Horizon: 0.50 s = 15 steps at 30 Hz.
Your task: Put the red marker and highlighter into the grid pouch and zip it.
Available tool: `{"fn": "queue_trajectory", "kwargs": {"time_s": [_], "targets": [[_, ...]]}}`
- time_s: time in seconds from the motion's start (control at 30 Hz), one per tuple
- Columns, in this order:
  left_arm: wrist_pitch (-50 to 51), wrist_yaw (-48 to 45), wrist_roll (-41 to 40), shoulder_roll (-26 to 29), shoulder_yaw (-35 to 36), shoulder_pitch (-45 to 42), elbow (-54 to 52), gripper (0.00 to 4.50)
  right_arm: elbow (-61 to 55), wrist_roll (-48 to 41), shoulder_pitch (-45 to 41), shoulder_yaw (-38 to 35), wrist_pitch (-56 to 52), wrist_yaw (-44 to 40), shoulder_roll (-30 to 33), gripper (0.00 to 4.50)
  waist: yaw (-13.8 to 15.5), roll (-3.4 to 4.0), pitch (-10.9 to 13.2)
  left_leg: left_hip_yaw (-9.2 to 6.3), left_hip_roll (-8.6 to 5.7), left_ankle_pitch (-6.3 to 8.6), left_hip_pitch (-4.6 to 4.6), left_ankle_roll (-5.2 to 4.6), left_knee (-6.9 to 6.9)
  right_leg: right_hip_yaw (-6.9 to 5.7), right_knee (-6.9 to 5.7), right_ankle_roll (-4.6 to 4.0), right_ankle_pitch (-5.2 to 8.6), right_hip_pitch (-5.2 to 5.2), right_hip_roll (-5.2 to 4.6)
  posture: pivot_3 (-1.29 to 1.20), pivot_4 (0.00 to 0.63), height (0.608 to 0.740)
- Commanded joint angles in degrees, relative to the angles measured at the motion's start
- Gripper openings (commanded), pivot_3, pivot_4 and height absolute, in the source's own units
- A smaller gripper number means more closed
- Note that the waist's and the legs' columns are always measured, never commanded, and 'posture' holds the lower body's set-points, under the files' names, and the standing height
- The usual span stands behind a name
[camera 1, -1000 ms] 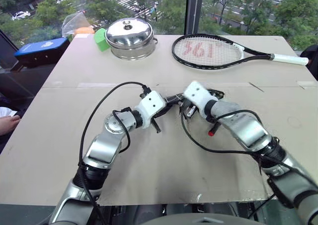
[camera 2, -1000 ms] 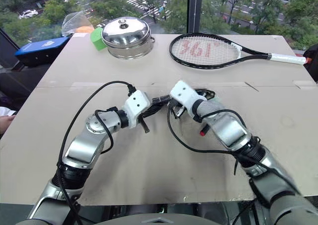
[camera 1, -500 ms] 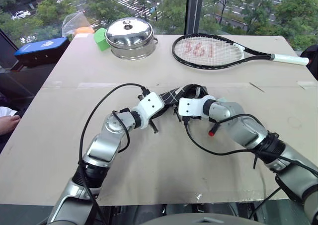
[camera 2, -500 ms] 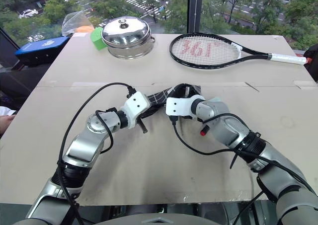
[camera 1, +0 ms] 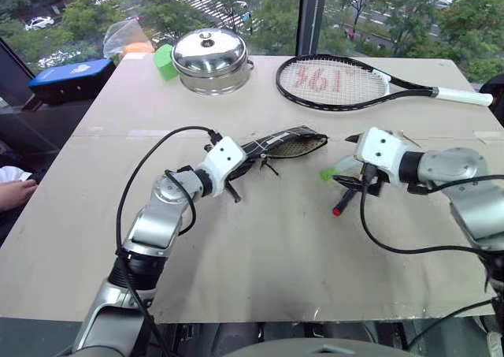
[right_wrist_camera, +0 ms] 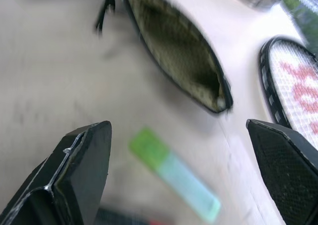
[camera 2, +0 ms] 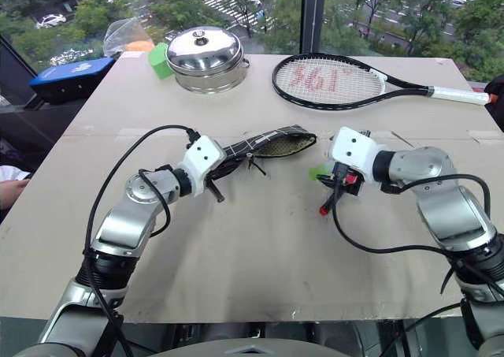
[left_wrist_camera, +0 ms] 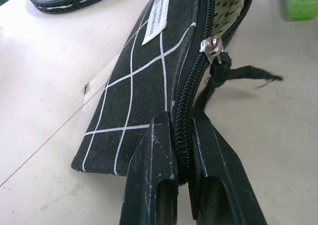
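Observation:
The grid pouch lies mid-table with its mouth gaping towards the right and its spotted lining showing. My left gripper is shut on the pouch's zipper edge at its closed end, just behind the zipper pull with its black cord. The light-green highlighter rests on the table just right of the mouth. The red marker lies next to it, red cap towards me. My right gripper hovers open over both pens, with the highlighter seen between its fingers and nothing held.
A tennis racket lies at the back right and a lidded steel pot at the back centre, with a green block beside it. A blue box sits off the table's left edge. A person's hand shows at far left.
My right gripper has opened, let go of the pouch and swung to the right, over the pens. The pouch's mouth now lies in plain sight. My left gripper keeps its hold.

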<state>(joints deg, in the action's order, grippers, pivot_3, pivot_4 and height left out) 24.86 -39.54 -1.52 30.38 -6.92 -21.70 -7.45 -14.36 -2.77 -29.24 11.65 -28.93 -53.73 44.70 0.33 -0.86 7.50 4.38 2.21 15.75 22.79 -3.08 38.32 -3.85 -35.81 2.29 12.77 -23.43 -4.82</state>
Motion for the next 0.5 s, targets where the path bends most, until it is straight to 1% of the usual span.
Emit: {"fn": "queue_trajectory", "kwargs": {"time_s": [0.03, 0.1, 0.17, 0.23, 0.33, 0.4, 0.43, 0.47, 0.5], "targets": [[-0.99, 0.32, -0.96, 0.53, 1.83, 0.01, -1.34, 0.00, 12.18, 2.30, -5.92, 3.42, 9.90, -4.95, -0.15, 4.41, -0.18, 0.00, 0.03, 0.03, -0.01, 0.00, -0.02, 0.00, 0.00, 0.03, -0.01, 0.00, 0.00, 0.00, 0.00, 0.00, 0.150, 0.740], [-1.01, 0.42, -1.15, 0.60, 2.03, 0.23, -1.75, 0.00, 21.71, 4.41, -10.57, 6.27, 15.83, -7.43, -1.54, 4.41, -0.43, -0.01, 0.05, 0.06, -0.03, -0.01, -0.02, 0.00, 0.00, 0.06, -0.01, 0.17, -0.10, -0.01, 0.03, 0.00, 0.150, 0.740], [-0.78, 0.66, -1.28, 0.70, 2.25, 0.87, -2.81, 0.00, 35.13, 7.24, -16.96, 10.04, 22.99, -11.38, -3.92, 4.41, -0.83, -0.01, 0.06, 0.08, -0.05, -0.03, -0.04, 0.04, 0.00, 0.08, -0.01, 0.22, -0.13, -0.01, 0.08, 0.00, 0.150, 0.740], [-0.38, 0.85, -1.36, 0.77, 2.47, 1.60, -3.99, 0.00, 45.50, 8.99, -21.67, 11.96, 27.98, -13.67, -6.32, 4.41, -1.00, -0.02, 0.06, 0.08, -0.03, -0.07, -0.02, 0.11, -0.01, 0.09, 0.00, 0.22, -0.13, -0.02, 0.14, 0.00, 0.150, 0.740], [0.62, 1.35, -1.51, 0.89, 2.65, 3.01, -6.40, 0.00, 61.30, 11.36, -28.51, 13.86, 32.78, -16.74, -10.99, 4.41, -1.09, -0.04, 0.07, 0.09, 0.01, -0.17, -0.02, 0.28, -0.04, 0.09, 0.00, 0.22, -0.13, -0.02, 0.16, 0.00, 0.150, 0.740], [1.33, 1.75, -1.48, 0.81, 2.57, 3.60, -7.73, 0.00, 67.68, 12.34, -31.01, 14.00, 34.99, -17.96, -12.87, 4.41, -1.02, -0.03, 0.08, 0.08, 0.03, -0.17, 0.00, 0.29, -0.08, 0.08, 0.00, 0.22, -0.13, -0.02, 0.14, 0.00, 0.150, 0.740], [1.86, 2.01, -1.42, 0.74, 2.55, 3.81, -8.47, 0.00, 70.62, 12.61, -32.14, 13.90, 35.78, -18.93, -13.86, 3.89, -1.06, -0.04, 0.07, 0.10, 0.06, -0.17, -0.01, 0.29, -0.07, 0.09, 0.00, 0.22, -0.13, -0.02, 0.13, 0.00, 0.150, 0.740], [2.51, 2.39, -1.33, 0.66, 2.57, 3.99, -9.35, 0.00, 73.31, 12.88, -33.20, 13.66, 36.28, -19.45, -14.75, 3.58, -1.09, -0.04, 0.07, 0.10, 0.10, -0.17, -0.01, 0.30, -0.07, 0.09, 0.00, 0.22, -0.13, -0.01, 0.12, 0.00, 0.150, 0.740], [3.32, 2.79, -1.32, 0.57, 2.66, 4.16, -10.34, 0.00, 75.59, 13.22, -34.17, 13.44, 36.68, -19.85, -15.41, 3.08, -1.11, -0.04, 0.07, 0.11, 0.09, -0.17, -0.01, 0.30, -0.06, 0.09, 0.00, 0.22, -0.13, -0.01, 0.11, 0.00, 0.150, 0.740]]}}
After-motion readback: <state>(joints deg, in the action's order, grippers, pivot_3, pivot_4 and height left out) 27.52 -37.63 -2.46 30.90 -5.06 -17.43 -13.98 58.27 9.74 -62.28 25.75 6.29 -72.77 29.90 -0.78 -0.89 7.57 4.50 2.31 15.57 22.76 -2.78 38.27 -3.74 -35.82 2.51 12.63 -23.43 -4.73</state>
